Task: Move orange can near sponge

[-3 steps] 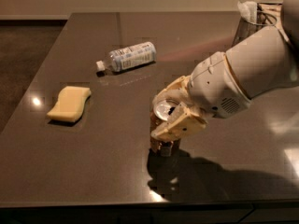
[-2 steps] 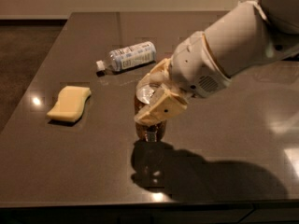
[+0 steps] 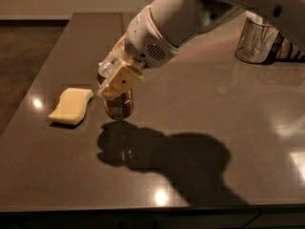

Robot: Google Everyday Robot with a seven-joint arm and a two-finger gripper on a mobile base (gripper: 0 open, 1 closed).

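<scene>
Dark table [image 3: 224, 99] bears sponge [image 3: 71, 106] and glass jar [image 3: 255, 42]; gripper [image 3: 116, 86] holds orange can [image 3: 119, 107] just beside sponge.

Lab, prob.; gripper [image 3: 115, 78] over dark countertop [image 3: 214, 109]

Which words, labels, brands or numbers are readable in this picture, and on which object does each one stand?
None can be read. The orange can, held in the gripper beside the sponge, shows no legible label; the sponge carries no print.
</scene>
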